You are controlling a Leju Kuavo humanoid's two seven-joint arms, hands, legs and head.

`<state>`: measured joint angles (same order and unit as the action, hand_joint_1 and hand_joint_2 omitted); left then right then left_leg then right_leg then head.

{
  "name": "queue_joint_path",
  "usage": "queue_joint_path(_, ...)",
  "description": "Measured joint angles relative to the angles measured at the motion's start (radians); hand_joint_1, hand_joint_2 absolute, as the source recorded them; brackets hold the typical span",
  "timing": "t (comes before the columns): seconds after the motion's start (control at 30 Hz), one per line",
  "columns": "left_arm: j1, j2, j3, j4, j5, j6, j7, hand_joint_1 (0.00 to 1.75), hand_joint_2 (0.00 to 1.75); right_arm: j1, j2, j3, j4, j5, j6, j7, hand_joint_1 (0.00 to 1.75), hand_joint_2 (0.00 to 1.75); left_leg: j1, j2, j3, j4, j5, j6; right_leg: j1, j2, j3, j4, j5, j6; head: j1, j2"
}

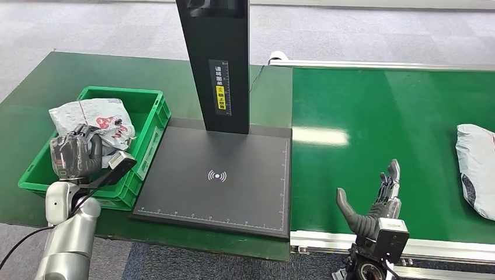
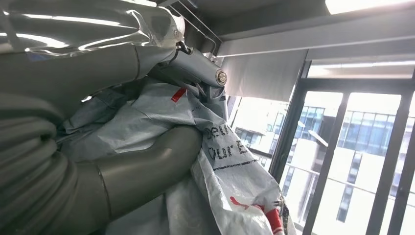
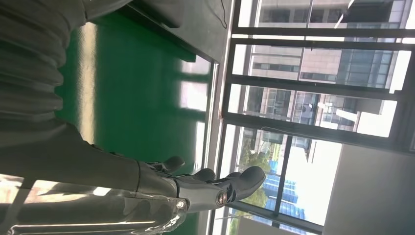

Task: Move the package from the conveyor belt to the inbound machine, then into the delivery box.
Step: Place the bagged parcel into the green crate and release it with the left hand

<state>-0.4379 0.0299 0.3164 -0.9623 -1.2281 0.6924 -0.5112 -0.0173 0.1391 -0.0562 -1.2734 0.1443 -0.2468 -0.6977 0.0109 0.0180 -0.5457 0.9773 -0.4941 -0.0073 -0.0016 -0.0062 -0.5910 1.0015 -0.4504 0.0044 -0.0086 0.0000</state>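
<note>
left hand (image 1: 76, 154): clamped on the grey package (image 1: 96, 119), held over the green delivery box (image 1: 149, 125)
right hand (image 1: 373, 201): empty, fingers spread, over the conveyor belt (image 1: 379, 116)
inbound machine (image 1: 219, 175): between both hands
second package (image 1: 476, 166): on belt, right of right hand
</note>
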Motion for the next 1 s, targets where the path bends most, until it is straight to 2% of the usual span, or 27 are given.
queue_joint_path(0.1,-0.01,-0.023,0.033,0.034,-0.088,0.001,0.007,1.75,1.75,0.005,-0.006,0.005,0.0,-0.009,-0.007,0.0,0.0,1.75,0.0,0.0,0.0,0.0,0.0,0.0,0.0,0.0,0.0,0.0,0.0,0.0,0.0,0.0)
queue_joint_path(0.23,-0.01,-0.046,0.051,0.06,-0.253,0.002,0.114,1.75,1.75,0.015,-0.012,0.008,0.0,-0.015,-0.017,0.0,0.0,1.75,0.0,0.0,0.0,0.0,0.0,0.0,0.0,0.0,0.0,0.0,0.0,0.0,0.0,0.0)
queue_joint_path(0.37,-0.013,-0.051,0.046,0.086,-0.319,0.003,0.201,1.75,1.75,0.031,-0.018,0.008,-0.002,-0.022,-0.031,0.0,0.0,1.75,0.0,0.0,0.0,0.0,0.0,0.0,0.0,0.0,0.0,0.0,0.0,0.0,0.0,0.0)
queue_joint_path(0.4,-0.016,-0.051,0.042,0.094,-0.325,0.003,0.216,1.7,1.75,0.036,-0.02,0.008,-0.003,-0.024,-0.033,0.0,0.0,1.75,0.0,0.0,0.0,0.0,0.0,0.0,0.0,0.0,0.0,0.0,0.0,0.0,0.0,0.0)
queue_joint_path(0.5,-0.032,-0.051,0.032,0.123,-0.303,0.004,0.224,0.39,1.75,0.052,-0.025,0.007,-0.011,-0.029,-0.039,0.0,0.0,1.75,0.0,-0.002,0.0,0.0,0.0,0.0,0.0,-0.003,0.001,0.0,0.0,0.0,0.0,0.0)
queue_joint_path(0.53,-0.039,-0.051,0.031,0.134,-0.286,0.004,0.216,0.0,1.75,0.056,-0.027,0.007,-0.013,-0.03,-0.04,0.0,0.0,1.75,0.0,-0.003,0.0,0.0,0.0,0.0,0.0,-0.004,0.002,0.0,0.0,0.0,0.0,0.0)
queue_joint_path(0.7,-0.078,-0.05,0.035,0.198,-0.188,0.004,0.137,0.0,1.75,0.077,-0.031,0.007,-0.028,-0.031,-0.045,0.0,0.0,1.75,0.0,-0.009,0.002,0.0,0.003,0.001,0.0,-0.01,0.005,0.0,0.0,0.0,0.0,0.0)
queue_joint_path(1.0,-0.109,-0.051,0.049,0.243,-0.122,0.004,0.048,0.0,1.75,0.101,-0.034,0.006,-0.054,-0.029,-0.05,0.0,0.0,1.75,0.0,-0.011,0.003,0.0,0.005,0.0,0.0,-0.012,0.007,0.0,0.001,-0.002,0.0,0.0)
